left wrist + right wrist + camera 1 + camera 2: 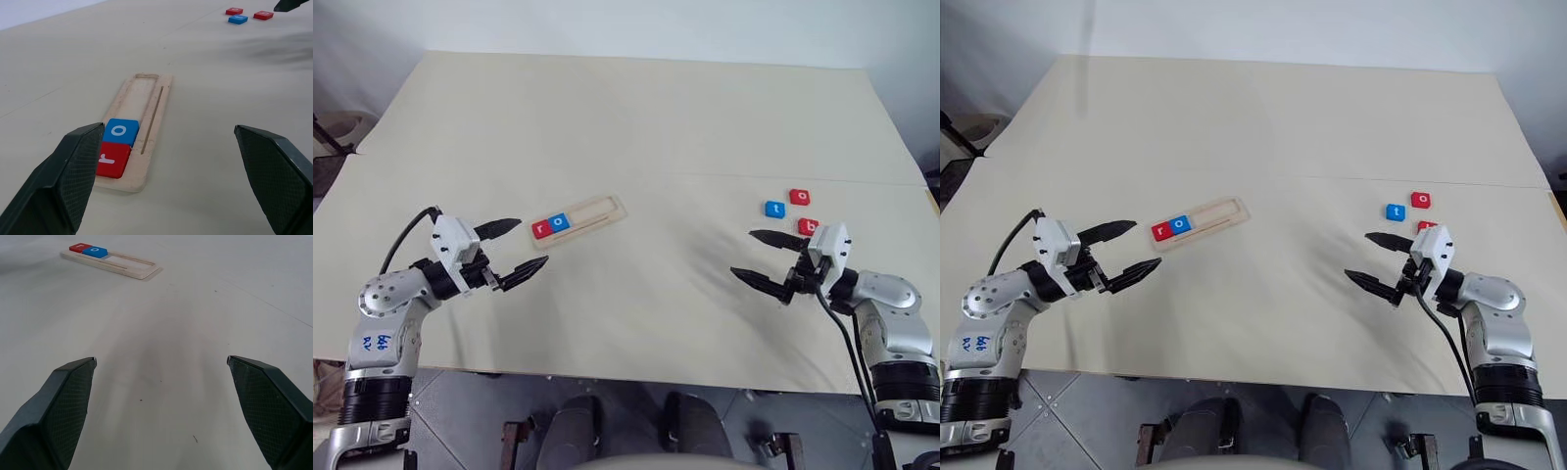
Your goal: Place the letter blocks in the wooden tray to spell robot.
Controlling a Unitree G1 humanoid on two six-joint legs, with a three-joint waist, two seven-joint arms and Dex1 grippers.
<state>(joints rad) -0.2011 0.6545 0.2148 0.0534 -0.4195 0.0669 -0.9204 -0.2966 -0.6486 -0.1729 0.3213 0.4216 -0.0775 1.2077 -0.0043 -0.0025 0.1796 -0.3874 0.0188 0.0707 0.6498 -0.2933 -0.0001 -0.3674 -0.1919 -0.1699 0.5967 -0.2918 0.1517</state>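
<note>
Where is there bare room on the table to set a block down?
The table is bare between the tray and the three loose blocks, and across its far half. The tray's right part is free beyond the two seated blocks. It is crowded around the loose blocks near the right gripper.

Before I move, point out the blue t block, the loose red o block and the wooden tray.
Blue rounded-square t block (774,209): left eye view, top face.
Loose red o block (799,196): left eye view, top face.
Long pale-wood tray (603,211): left eye view, bare recessed slot.
</note>
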